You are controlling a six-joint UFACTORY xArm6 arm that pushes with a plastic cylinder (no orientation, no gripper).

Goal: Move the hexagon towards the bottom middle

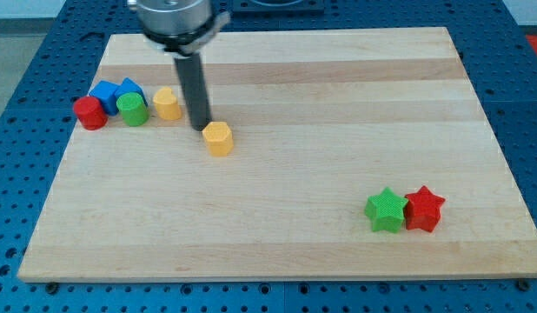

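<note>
A yellow hexagon block point(219, 138) lies on the wooden board point(286, 226), left of the middle. My tip point(201, 128) stands just at the hexagon's upper left, touching it or nearly so. The dark rod rises from there to the arm's mount at the view's top.
At the view's left lie a red block point(90, 112), two blue blocks point(115, 92), a green block point(132, 109) and a second yellow block point(167, 103), close together. A green star point(386, 210) and a red star point(424, 209) touch at the lower right.
</note>
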